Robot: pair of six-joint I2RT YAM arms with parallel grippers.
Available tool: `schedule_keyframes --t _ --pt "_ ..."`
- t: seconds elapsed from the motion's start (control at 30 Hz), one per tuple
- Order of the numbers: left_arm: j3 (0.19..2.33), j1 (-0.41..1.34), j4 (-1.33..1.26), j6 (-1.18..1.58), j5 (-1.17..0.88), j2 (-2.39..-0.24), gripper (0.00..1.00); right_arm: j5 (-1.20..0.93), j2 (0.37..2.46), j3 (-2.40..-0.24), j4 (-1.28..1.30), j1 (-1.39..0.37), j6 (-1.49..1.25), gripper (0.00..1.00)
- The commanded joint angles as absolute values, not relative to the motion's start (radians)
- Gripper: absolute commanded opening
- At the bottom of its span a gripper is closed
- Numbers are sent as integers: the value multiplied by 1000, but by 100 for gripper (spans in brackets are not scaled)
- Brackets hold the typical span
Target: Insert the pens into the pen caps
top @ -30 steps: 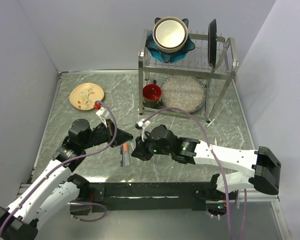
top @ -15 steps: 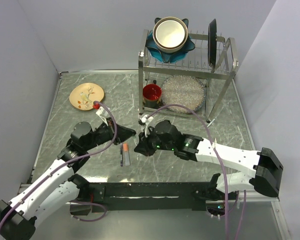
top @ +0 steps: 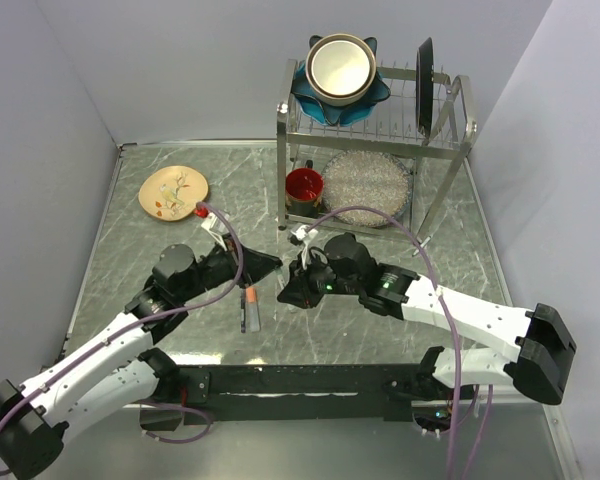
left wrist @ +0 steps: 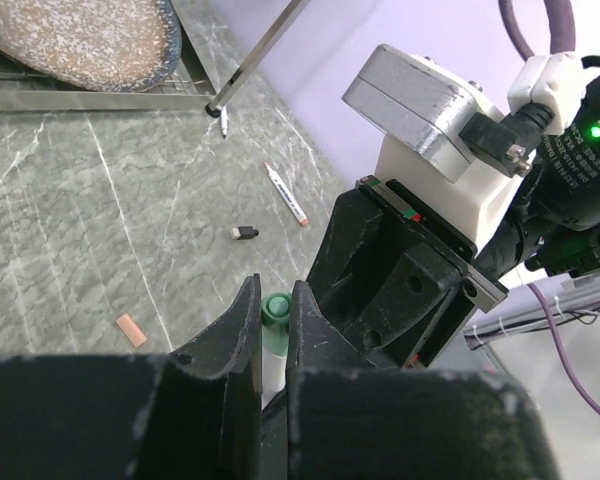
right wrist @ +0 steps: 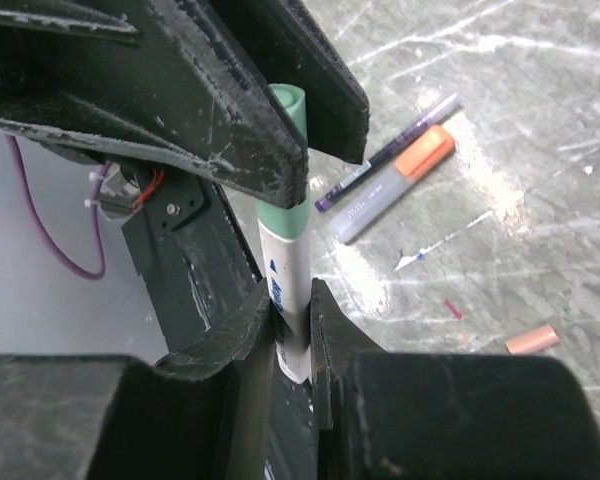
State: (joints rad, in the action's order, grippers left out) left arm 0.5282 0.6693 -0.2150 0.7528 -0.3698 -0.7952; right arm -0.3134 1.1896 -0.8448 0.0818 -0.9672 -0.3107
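In the right wrist view my right gripper is shut on a white pen that points up and wears a teal-green cap. My left gripper is shut on that cap, and its fingers close round the cap's top. In the top view the two grippers meet tip to tip, left and right. A grey pen with an orange cap and a thin purple pen lie side by side on the table. A loose salmon cap and a black cap lie apart.
A metal dish rack stands at the back with a bowl on top, a speckled plate and a red cup below. A patterned plate lies back left. Another pen lies near the rack's leg.
Both grippers have shifted a little to the right together, staying joined at the pen and cap. The pens on the table have not moved.
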Motion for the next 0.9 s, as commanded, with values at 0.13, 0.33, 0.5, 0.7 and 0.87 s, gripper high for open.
schedule_keyframes --t 0.13,0.33,0.5,0.7,0.87 --pt "443 811 52 796 -615 -833 1 -212 1078 -960 -397 -845 -318 0" --pt "448 862 54 801 -630 -862 1 -259 1068 -979 -423 -813 -321 0" --pt "430 905 116 807 -630 -836 1 -302 1046 -994 -408 -760 -302 0" --pt "457 926 127 808 -614 -879 1 -302 1060 -1046 -382 -742 -275 0" --pt "521 933 202 792 -557 -951 1 -226 1075 -1101 -316 -746 -178 0"
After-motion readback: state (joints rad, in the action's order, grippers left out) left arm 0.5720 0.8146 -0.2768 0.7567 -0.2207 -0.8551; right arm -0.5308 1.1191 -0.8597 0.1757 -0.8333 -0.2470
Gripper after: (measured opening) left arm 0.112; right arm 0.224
